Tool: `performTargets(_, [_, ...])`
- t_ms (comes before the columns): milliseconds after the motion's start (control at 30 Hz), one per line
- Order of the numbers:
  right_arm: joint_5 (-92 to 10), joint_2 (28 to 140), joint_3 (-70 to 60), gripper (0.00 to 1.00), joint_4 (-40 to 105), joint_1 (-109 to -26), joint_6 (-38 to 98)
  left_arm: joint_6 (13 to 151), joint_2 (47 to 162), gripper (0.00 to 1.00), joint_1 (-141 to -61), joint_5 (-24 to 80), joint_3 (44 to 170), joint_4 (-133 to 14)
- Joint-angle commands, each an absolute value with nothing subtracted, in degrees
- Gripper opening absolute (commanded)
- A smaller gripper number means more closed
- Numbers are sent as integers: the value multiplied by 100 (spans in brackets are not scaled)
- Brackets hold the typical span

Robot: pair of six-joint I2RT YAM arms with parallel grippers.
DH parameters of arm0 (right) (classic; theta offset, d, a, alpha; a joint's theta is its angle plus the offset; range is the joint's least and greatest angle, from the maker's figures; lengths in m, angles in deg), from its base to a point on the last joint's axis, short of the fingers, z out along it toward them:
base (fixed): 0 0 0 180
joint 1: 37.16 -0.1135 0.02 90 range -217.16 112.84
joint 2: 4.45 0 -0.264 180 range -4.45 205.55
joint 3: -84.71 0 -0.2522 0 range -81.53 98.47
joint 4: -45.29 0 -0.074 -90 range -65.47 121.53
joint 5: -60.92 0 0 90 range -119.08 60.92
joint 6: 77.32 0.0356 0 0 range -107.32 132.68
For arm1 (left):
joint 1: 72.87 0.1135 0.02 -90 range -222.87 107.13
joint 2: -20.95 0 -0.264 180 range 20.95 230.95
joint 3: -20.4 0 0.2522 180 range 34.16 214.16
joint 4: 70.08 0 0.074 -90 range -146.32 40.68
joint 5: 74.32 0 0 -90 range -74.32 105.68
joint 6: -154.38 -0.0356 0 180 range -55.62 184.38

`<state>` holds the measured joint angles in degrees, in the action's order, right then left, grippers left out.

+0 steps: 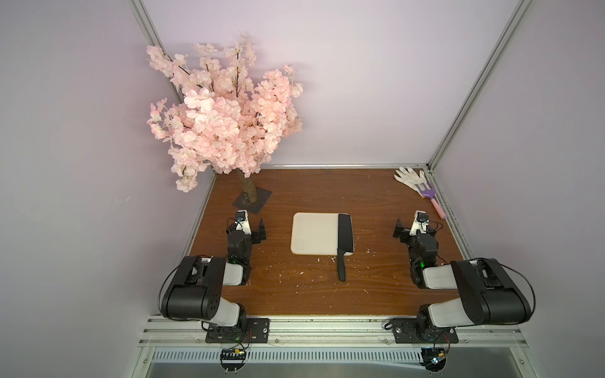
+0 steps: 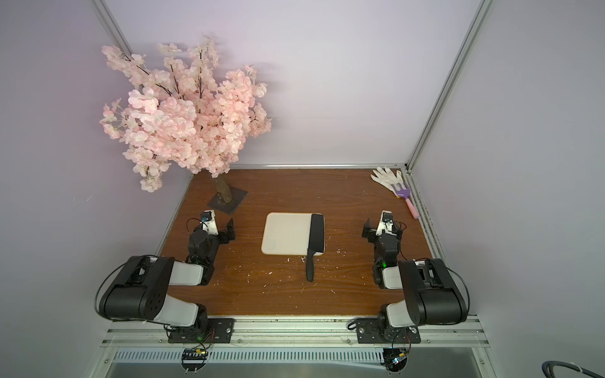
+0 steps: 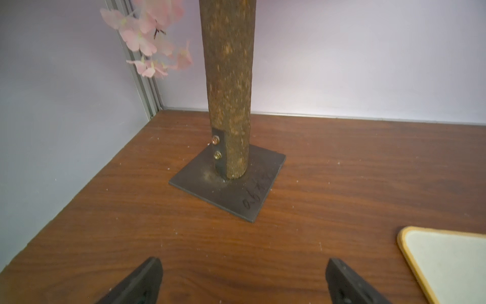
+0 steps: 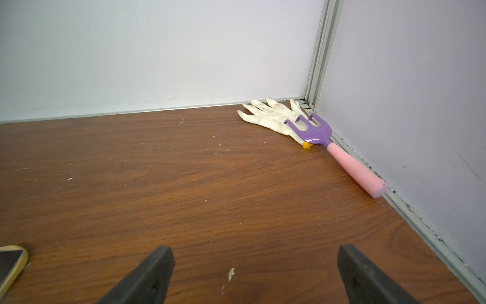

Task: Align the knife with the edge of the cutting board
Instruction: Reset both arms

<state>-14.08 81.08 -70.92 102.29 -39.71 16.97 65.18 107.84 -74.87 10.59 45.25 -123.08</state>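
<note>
You see the cutting board at the middle of the table. The knife lies along its right edge, blade on the board, handle reaching past the near edge over the table. The left gripper sits left of the board and the right gripper right of it, both well apart. The tree stands behind the left gripper. In the far right corner, the rake lies partly on the glove.
</note>
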Motion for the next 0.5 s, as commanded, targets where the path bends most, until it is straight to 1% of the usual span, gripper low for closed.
performTargets(0, [-1592,8373,-7139,100,11104,-4008,1483,6417,10877,97,-7636,701,4549,-13116])
performTargets(100, [-1620,8288,-7034,100,10785,-4023,1453,6497,10891,97,-7493,942,4664,-12865])
performTargets(267, [-1609,8330,-6984,100,10738,-4058,1405,6498,10907,97,-7497,952,4686,-12831])
performTargets(367, [-2360,8389,-6853,99,10578,-4052,1168,6514,10906,97,-7460,1013,4706,-12809])
performTargets(467, [-2469,8391,-6837,100,10553,-4016,1186,6523,10914,97,-7446,1038,4712,-12796])
